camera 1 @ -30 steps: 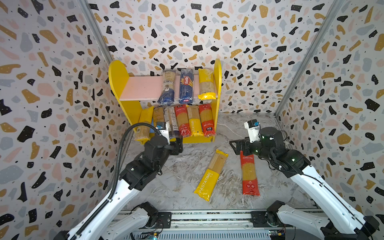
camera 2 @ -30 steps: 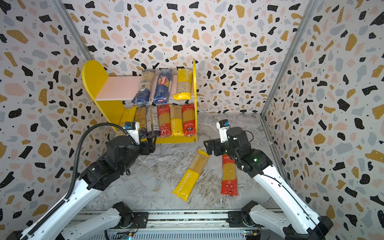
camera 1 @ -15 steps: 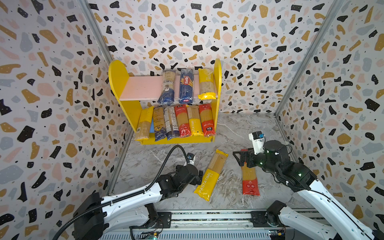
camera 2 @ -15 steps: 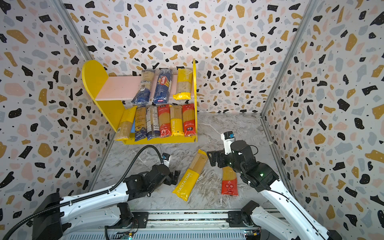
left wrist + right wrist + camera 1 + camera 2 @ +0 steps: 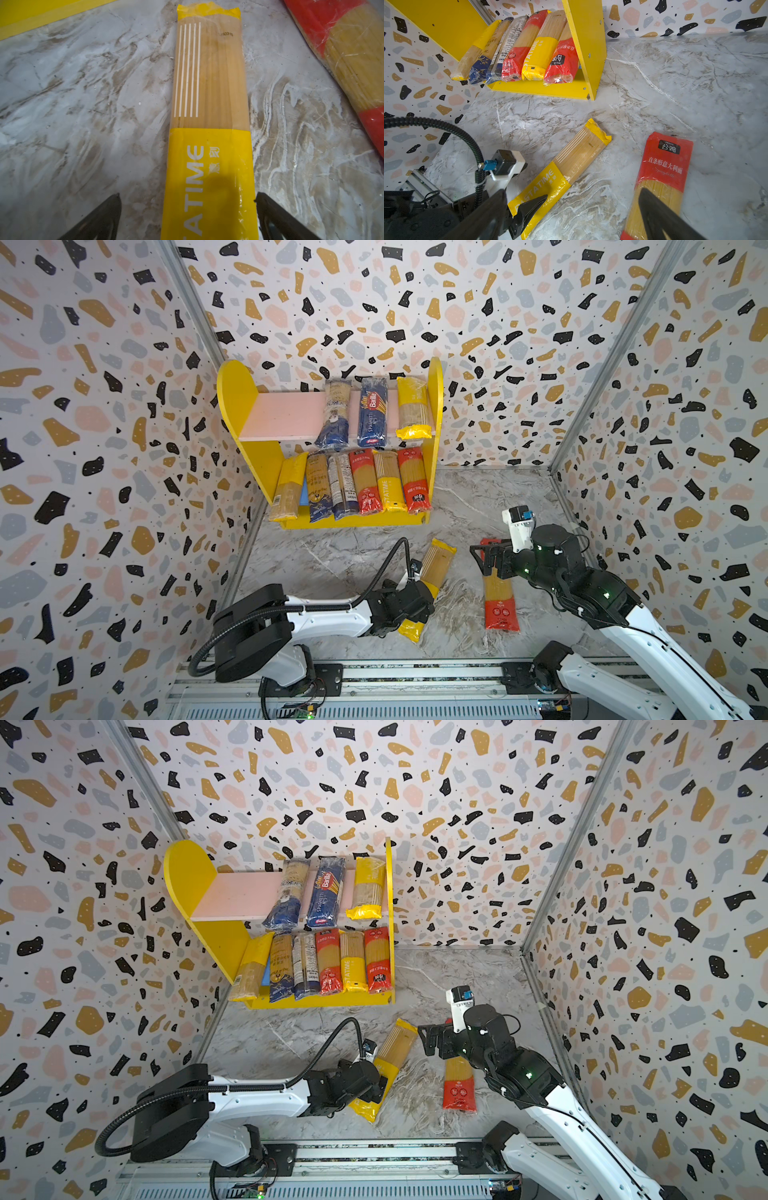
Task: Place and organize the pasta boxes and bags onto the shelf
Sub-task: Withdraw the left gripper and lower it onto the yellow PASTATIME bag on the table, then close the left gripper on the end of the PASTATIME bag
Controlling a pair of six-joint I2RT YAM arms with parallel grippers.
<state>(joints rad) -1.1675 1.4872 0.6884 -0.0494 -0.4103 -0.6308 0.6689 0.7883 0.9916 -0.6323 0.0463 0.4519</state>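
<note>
Left wrist view: yellow pack [image 5: 207, 83] lies flat on the bench [image 5: 83, 104], long axis running straight ahead from the left fingers [image 5: 101, 222]. Fingers apart, one on either side of the pack's labelled near end. One sits just beside its edge; bench shows between the pack and the other. Nothing clamped. Judged: a plain squeeze across the width would take it, no turning needed.

Top views: the pack slants across the bench, far end pointing toward the shelf [image 5: 232, 398], which stands at the back wall. Left arm is clearly the nearer to it. Red pack [image 5: 500, 601] lies on the right arm's side, at an angle to and apart from the yellow one. Right fingers [image 5: 656, 218] are apart over its shelf-ward half, holding nothing.

Count: two packs on the bench. Shelf: three on the pink board [image 5: 282, 418], bunched to one end, the rest bare; six on the lower tier, the outermost leaning. Eleven in all: four yellow, three red, four blue or dark.
</note>
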